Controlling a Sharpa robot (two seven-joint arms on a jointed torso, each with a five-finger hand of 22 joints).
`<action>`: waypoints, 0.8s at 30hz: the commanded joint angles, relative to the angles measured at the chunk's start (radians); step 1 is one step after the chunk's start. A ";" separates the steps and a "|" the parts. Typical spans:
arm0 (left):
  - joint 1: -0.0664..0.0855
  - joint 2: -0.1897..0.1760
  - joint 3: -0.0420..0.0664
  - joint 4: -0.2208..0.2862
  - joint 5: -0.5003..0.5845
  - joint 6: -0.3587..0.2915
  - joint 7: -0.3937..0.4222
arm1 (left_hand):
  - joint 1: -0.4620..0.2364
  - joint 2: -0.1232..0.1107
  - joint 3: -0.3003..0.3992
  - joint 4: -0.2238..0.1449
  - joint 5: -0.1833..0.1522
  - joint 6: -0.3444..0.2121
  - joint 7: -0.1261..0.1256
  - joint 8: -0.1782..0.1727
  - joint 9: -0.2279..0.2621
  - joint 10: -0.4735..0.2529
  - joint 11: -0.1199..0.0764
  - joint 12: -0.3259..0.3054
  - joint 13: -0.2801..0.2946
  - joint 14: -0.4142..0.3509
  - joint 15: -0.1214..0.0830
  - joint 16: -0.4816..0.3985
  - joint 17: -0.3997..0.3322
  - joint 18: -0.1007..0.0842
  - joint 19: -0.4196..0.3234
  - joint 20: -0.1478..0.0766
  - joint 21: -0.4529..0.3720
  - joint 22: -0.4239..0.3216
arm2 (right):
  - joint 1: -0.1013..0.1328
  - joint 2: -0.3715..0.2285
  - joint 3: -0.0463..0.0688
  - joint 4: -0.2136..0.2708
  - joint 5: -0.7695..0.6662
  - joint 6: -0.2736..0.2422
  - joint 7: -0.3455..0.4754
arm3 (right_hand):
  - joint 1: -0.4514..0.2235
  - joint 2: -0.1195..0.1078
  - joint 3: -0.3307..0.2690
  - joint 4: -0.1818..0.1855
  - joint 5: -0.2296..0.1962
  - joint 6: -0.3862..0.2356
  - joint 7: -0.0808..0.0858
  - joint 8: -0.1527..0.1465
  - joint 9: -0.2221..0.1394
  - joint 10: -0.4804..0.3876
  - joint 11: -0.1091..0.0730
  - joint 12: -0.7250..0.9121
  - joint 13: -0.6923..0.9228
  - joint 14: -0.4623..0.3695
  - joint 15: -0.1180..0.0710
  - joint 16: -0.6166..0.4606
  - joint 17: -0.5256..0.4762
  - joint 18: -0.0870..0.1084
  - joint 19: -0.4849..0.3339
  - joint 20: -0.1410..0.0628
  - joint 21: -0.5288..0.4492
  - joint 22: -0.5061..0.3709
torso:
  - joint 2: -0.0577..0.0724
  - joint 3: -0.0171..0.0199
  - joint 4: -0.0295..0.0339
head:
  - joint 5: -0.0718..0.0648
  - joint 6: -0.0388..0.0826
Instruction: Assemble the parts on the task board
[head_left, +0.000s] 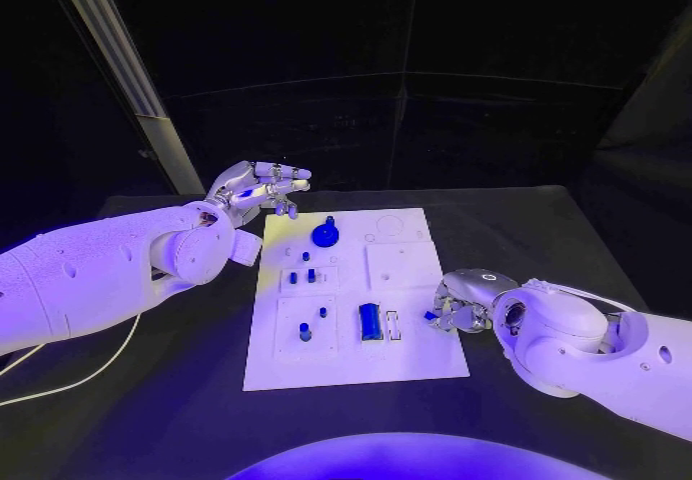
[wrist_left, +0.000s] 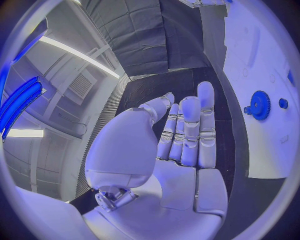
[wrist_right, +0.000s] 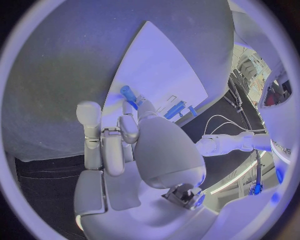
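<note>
While pinched in the right hand (wrist_right: 134, 135), blue peg (wrist_right: 127, 93) tilted boardward.

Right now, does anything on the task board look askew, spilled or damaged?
Nothing stands out. The task board lies flat, and the blue gear and small blue parts sit on it. The right hand pinches a small blue peg at the board's right edge; the left hand holds nothing.

No legible text, labels or numbers anywhere
</note>
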 joint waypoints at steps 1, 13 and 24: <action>0.001 0.001 0.000 0.000 0.001 0.012 0.004 | 0.000 0.007 -0.004 0.004 0.004 0.000 -0.002 0.004 0.000 -0.003 0.006 0.004 -0.001 -0.008 -0.001 -0.002 -0.001 0.007 -0.002 0.004 -0.007 -0.001 | -0.005 -0.007 -0.005 0.014 0.127 -0.097 0.001 | -0.030 -0.021 0.018 0.007 0.012 0.012 -0.002 -0.005 0.004 0.013 0.000 0.008 0.008 0.082 -0.001 0.008 0.148 -0.013 0.010 0.001 0.007 0.004 | 0.000 -0.0002 0.0004 | -0.002 0.000; 0.001 0.004 0.000 -0.001 0.001 0.013 0.003 | 0.001 0.008 -0.004 0.004 0.004 0.000 -0.002 0.004 0.000 -0.003 0.006 0.004 -0.001 -0.008 -0.001 -0.002 -0.001 0.007 -0.002 0.004 -0.007 -0.001 | -0.004 -0.012 -0.005 0.039 0.319 -0.214 0.045 | -0.063 -0.065 0.094 0.042 0.058 0.036 -0.004 -0.025 -0.001 0.026 -0.002 0.024 0.025 0.085 -0.002 0.016 0.162 -0.015 0.018 -0.001 0.017 0.020 | 0.001 -0.0009 0.0005 | -0.002 -0.002; 0.001 0.005 0.000 0.001 0.001 0.015 0.003 | 0.001 0.008 -0.004 0.004 0.004 0.000 -0.002 0.004 0.000 -0.003 0.006 0.004 -0.001 -0.008 -0.001 -0.002 -0.001 0.007 -0.002 0.004 -0.007 -0.001 | -0.004 0.041 -0.005 0.007 0.381 -0.188 0.045 | -0.096 -0.080 0.121 0.071 0.084 0.060 -0.011 -0.025 0.005 0.034 -0.006 0.032 0.033 0.086 -0.006 0.018 0.166 -0.016 0.021 -0.003 0.023 0.028 | 0.000 -0.0019 0.0019 | -0.002 -0.005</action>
